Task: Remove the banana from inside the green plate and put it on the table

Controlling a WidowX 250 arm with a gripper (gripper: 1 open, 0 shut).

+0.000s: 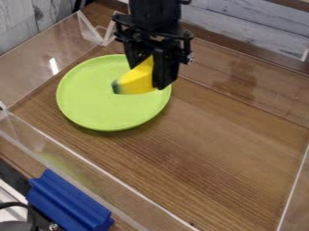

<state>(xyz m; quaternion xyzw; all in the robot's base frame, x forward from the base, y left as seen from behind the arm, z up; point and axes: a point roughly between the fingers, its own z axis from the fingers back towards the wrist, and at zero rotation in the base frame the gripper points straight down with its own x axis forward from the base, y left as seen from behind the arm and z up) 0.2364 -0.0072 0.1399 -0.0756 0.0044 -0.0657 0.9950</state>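
Black gripper (154, 65) points straight down from the top of the view, and its 2 fingers are closed on the banana (136, 79). One dark finger (165, 65) crosses in front of the yellow fruit, and the other stands behind it. The banana hangs tilted between them, with its lower end, which has a dark greenish tip, toward the left. It appears lifted clear of the plate surface, although the exact gap I cannot tell from this angle.

Below it lies the green plate (90, 99), round and lime colored, flat on the table (218, 153). The banana is over the right part of the plate, near the far right rim, so it is not yet outside the plate's outline. The wood-grain table is bare to the right and toward the front. Clear acrylic walls (27, 135) stand around the table edges. A blue object (67, 206) sits at the lower left corner, outside the front wall.
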